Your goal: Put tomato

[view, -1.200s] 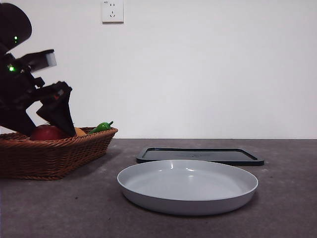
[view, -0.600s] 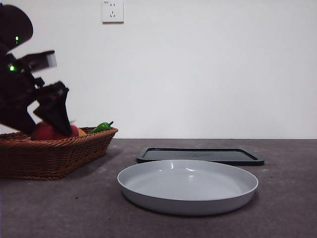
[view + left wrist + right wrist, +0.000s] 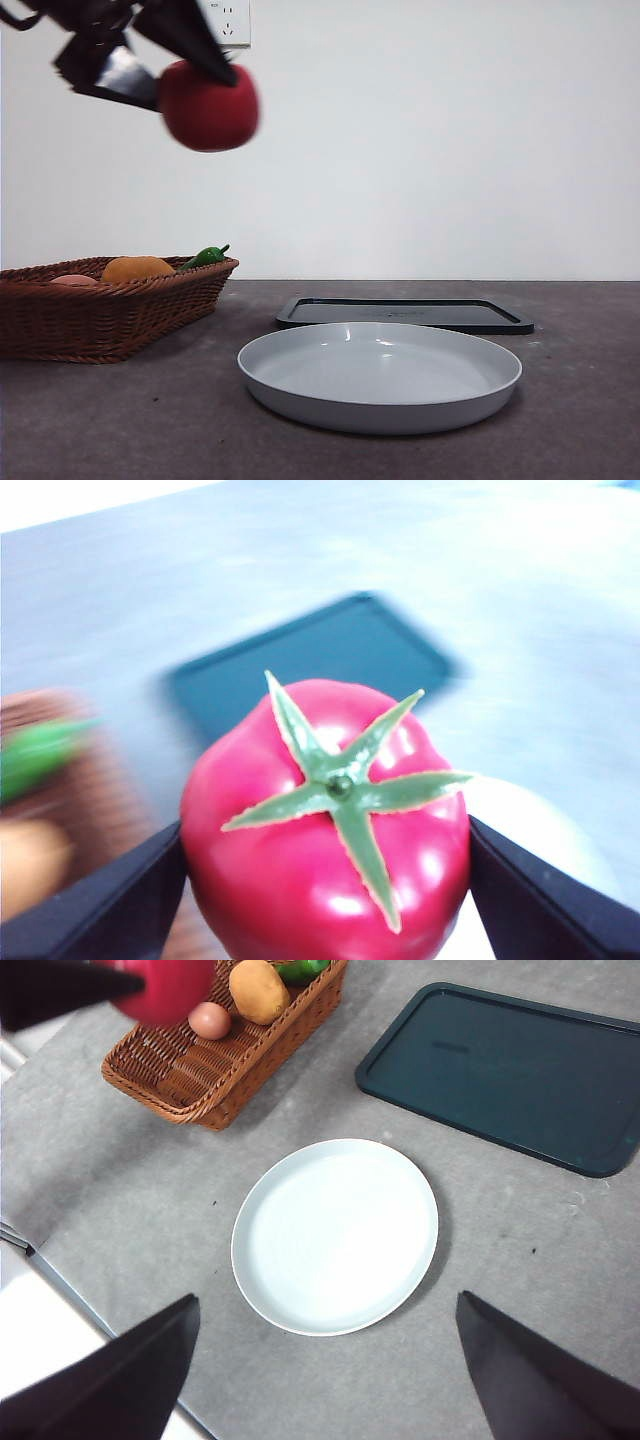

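My left gripper is shut on the tomato and holds it high in the air, above the right end of the wicker basket. In the left wrist view the glossy red tomato with its green calyx sits between the two black jaws. It also shows in the right wrist view, over the basket. My right gripper is open and empty, high above the white plate.
The plate lies in the middle front. A dark tray lies behind it, also in the right wrist view. The basket holds an orange fruit, a green pepper and a small pinkish item.
My left gripper has lifted the tomato out of the basket, up and to the right. The orange fruit in the basket now shows.
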### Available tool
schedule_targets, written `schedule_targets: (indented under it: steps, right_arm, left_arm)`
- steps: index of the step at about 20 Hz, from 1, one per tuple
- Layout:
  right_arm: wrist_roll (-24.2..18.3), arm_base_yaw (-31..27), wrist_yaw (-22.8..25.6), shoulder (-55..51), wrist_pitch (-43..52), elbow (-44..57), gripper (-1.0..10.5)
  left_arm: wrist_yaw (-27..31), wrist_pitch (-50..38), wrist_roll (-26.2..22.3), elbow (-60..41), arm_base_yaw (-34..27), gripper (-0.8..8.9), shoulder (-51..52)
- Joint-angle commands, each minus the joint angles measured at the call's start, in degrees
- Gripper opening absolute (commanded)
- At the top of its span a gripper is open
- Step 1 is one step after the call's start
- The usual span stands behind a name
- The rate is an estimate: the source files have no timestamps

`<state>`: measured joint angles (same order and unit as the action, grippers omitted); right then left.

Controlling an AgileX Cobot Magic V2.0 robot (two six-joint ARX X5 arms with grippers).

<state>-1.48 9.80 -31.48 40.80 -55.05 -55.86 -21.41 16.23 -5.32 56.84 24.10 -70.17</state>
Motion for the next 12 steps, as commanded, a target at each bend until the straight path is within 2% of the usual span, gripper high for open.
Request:
schedule_targets:
  steps: [1, 6, 12]
  right_arm:
    - [0.00, 0.20, -0.04, 0.28, 0.31, -1.01, 4.1]
    - [0.00, 0.20, -0.04, 0.31, 0.11, -1.01, 4.1]
    - [0.00, 0.20, -0.02, 0.31, -0.20, -0.98, 4.1]
  left_arm:
    - [-0.44, -0.83, -0.02, 1.07, 4.50, 3.66, -2.27]
    - [-0.09, -3.06, 0.00, 1.07, 12.02, 3.66, -9.99]
    - [-0.04, -8.35, -0.04, 1.07, 16.68, 3.66, -20.39]
